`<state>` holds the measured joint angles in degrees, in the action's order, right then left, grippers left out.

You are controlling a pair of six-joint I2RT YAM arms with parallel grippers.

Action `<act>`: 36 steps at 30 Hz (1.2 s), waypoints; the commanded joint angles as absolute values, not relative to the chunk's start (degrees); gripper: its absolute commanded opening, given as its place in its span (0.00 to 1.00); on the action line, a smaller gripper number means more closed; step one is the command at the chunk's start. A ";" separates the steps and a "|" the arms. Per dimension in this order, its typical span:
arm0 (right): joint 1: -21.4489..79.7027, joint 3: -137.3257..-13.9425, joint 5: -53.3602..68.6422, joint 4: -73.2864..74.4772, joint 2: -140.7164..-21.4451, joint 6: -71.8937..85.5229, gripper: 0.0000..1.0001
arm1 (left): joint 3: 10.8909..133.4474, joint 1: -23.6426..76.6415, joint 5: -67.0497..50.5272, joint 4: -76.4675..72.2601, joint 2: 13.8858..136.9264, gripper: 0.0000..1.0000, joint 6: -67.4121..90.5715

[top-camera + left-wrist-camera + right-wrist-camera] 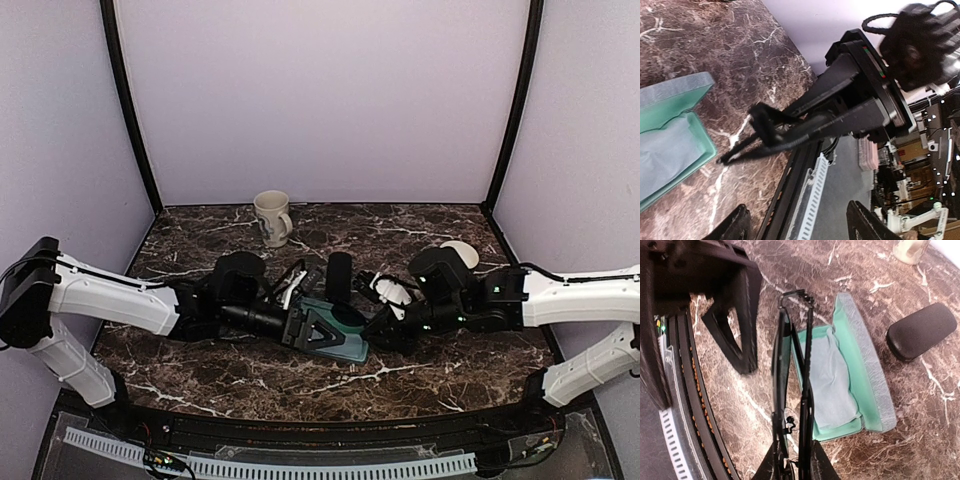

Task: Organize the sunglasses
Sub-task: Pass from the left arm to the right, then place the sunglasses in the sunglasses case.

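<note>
Right wrist view: right gripper clamps the thin-framed sunglasses, folded, sticking straight out from its fingertips over the edge of the open green-lined case. Nearby, left gripper spread wide, empty.

Left arm, right arm: white shells, black joints, black fingers, thin black cables.

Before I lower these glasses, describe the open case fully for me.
The case is rectangular, with a grey-blue textured shell and mint-green lining. It lies flat on the marble table, lid open, a pale cloth spread inside. The right claw holds the thin-framed sunglasses folded along one long edge; whether they touch it cannot be told.
</note>
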<state>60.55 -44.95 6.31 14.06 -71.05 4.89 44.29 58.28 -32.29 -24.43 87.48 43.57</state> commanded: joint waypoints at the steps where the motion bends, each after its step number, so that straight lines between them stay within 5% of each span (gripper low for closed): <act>1: 59.69 -47.81 11.37 17.84 -74.37 2.64 0.17 | 40.89 58.36 -24.96 -18.02 80.70 0.67 38.67; 16: 59.21 -67.72 19.17 32.33 -97.15 -9.00 0.17 | 33.25 53.39 -4.92 -8.57 63.95 0.69 39.85; 36: 54.94 -82.08 20.03 42.96 -111.05 -16.76 0.18 | 31.97 52.38 -3.87 -7.72 60.16 0.69 38.77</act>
